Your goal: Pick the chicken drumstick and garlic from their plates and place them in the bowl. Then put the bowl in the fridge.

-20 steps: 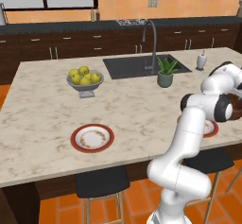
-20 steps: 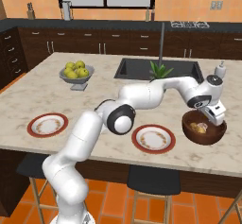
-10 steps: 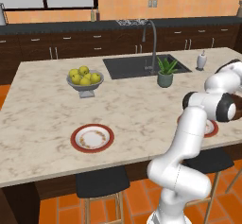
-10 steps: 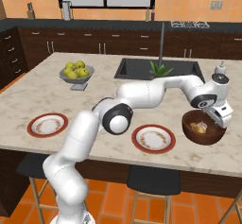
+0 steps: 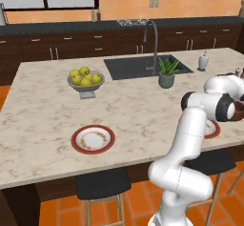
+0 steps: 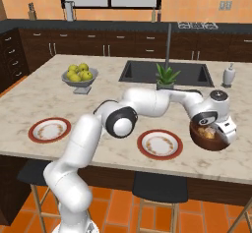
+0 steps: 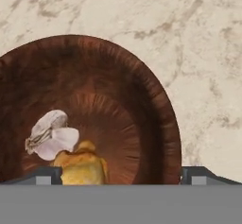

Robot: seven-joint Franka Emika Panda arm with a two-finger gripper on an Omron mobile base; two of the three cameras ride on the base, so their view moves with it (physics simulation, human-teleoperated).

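Observation:
The dark reddish-brown bowl (image 7: 142, 90) sits on the marble island near its front right edge, also the bowl (image 6: 205, 138). Inside it lie the pale garlic (image 7: 49, 135) and the golden chicken drumstick (image 7: 80, 167), touching each other. My gripper (image 7: 120, 176) hangs open just above the bowl. One fingertip is over the bowl's inside and the other is outside its right rim. From the right base view, the gripper (image 6: 227, 131) is at the bowl's right side. Both plates (image 6: 160, 144) (image 6: 49, 130) are bare. The fridge is out of view.
A grey footed bowl of yellow-green fruit (image 5: 86, 79) stands mid-island. A potted plant (image 6: 166, 77) and a soap dispenser (image 6: 229, 74) flank the sink (image 5: 145, 66) with its tall faucet. Black stools (image 6: 160, 188) stand under the island's front edge.
The hand has sunk a little toward the bowl's right side. The jaws stay wide apart. The garlic and drumstick rest in the bowl as before.

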